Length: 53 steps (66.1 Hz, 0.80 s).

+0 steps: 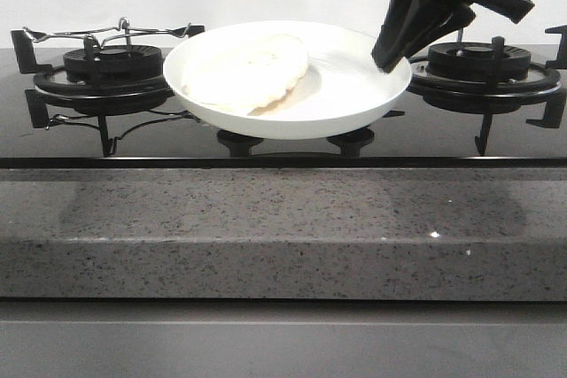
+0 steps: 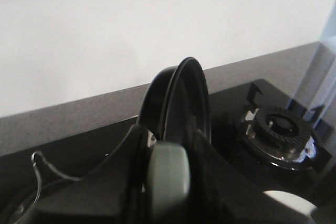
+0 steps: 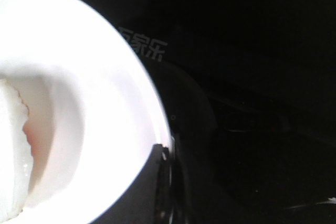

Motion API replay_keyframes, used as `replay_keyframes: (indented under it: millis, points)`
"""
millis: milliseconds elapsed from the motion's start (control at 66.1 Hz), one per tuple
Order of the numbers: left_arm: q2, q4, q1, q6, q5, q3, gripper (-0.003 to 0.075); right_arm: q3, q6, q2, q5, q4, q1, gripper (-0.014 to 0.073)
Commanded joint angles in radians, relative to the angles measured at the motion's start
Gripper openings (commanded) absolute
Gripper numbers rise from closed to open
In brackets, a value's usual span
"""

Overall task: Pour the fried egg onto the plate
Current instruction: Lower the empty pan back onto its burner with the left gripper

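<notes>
Mostly hidden: yolk unseen, fried egg (image 1: 245,73) lying pale side up in the plate (image 1: 354,99). Right gripper (image 1: 390,57) clamped on the plate's right rim. Only in the left wrist view: left gripper (image 2: 167,179) closed on the pan (image 2: 184,103), tipped on edge.

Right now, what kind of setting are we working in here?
It looks like a kitchen cooktop, possibly a mock-up. A glossy black gas hob with burners and pan supports sits in a speckled grey stone counter. The right gripper holds a white plate carrying the fried egg.
</notes>
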Motion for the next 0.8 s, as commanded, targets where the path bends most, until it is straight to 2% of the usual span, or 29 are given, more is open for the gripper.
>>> replay_keyframes:
  millis: [0, 212, 393, 681, 787]
  points:
    - [0.013, -0.129, 0.083, -0.088, 0.041, -0.037, -0.002, -0.025, -0.001, -0.037, -0.037, 0.028, 0.0, -0.0068]
    - [0.166, -0.339, 0.25, -0.176, 0.243, -0.037, -0.002, -0.025, -0.001, -0.037, -0.037, 0.028, 0.0, -0.0068]
    - [0.298, -0.499, 0.318, -0.178, 0.365, -0.037, -0.002, -0.025, -0.001, -0.037, -0.037, 0.028, 0.0, -0.0068]
    - [0.416, -0.536, 0.338, -0.178, 0.38, -0.037, -0.002, -0.025, -0.001, -0.037, -0.037, 0.028, 0.0, -0.0068]
    - [0.43, -0.534, 0.338, -0.197, 0.347, -0.037, -0.002, -0.025, -0.001, -0.037, -0.037, 0.028, 0.0, -0.0068]
